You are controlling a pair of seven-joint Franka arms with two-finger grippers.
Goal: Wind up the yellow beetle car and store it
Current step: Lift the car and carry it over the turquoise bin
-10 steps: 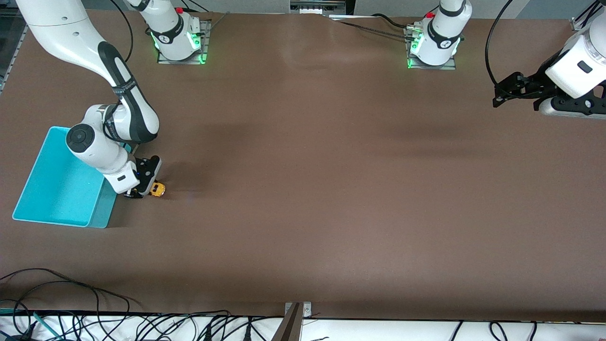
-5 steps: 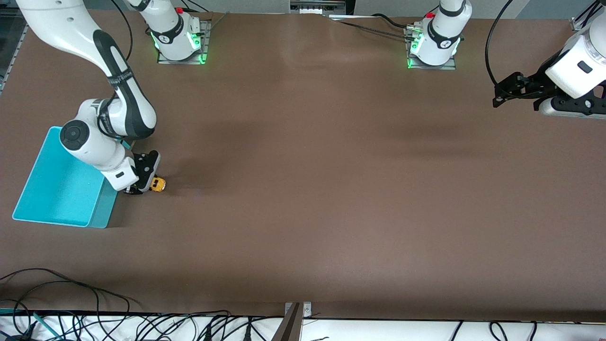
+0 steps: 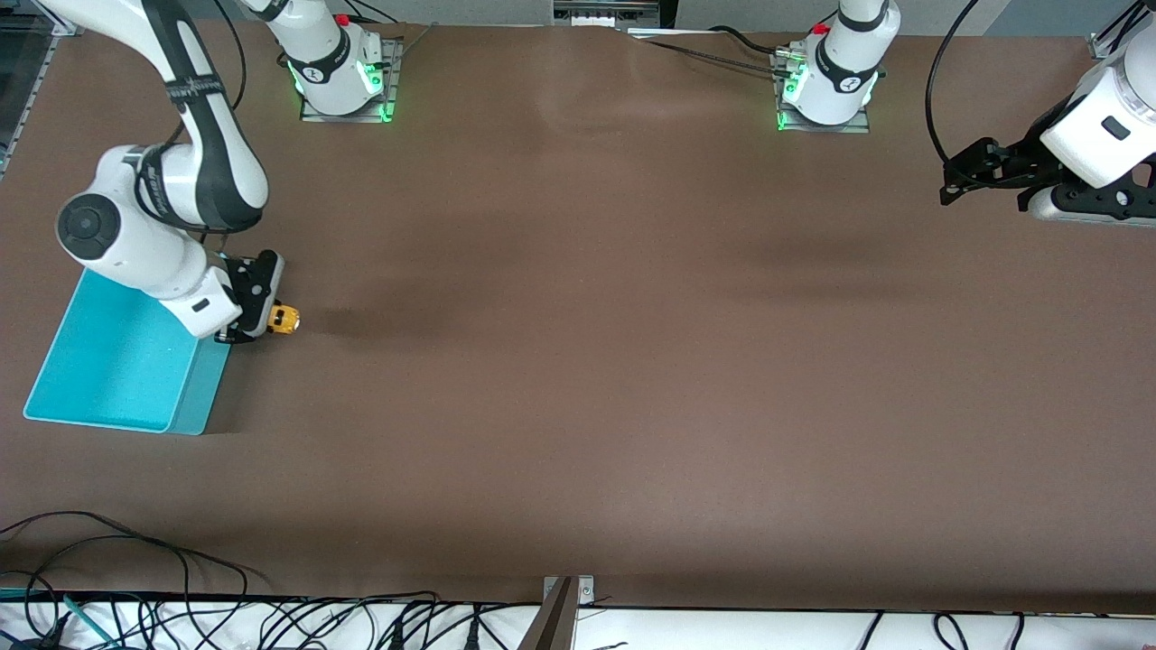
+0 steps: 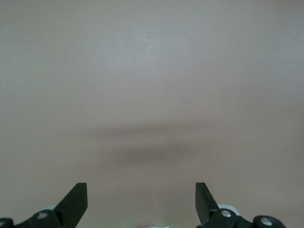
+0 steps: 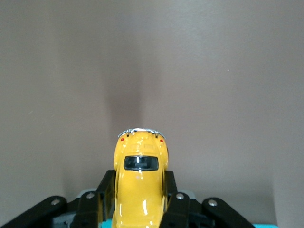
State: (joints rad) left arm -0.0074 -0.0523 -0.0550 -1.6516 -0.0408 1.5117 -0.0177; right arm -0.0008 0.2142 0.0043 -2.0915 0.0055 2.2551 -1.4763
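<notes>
The right gripper (image 3: 257,318) has lifted the yellow car (image 3: 283,319) and swung it toward the teal bin (image 3: 194,397), still outside the bin's wall. The left gripper (image 3: 971,176) waits at its own end of the counter (image 3: 632,361). The left wrist view shows wide, empty jaws. In the right wrist view, jaws pinch the car's sides; a slip could drop it outside the bin.

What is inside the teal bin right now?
The visible floor of the teal bin is bare. The right arm covers its farthest corner. The yellow beetle car is outside, held in the right claw.
</notes>
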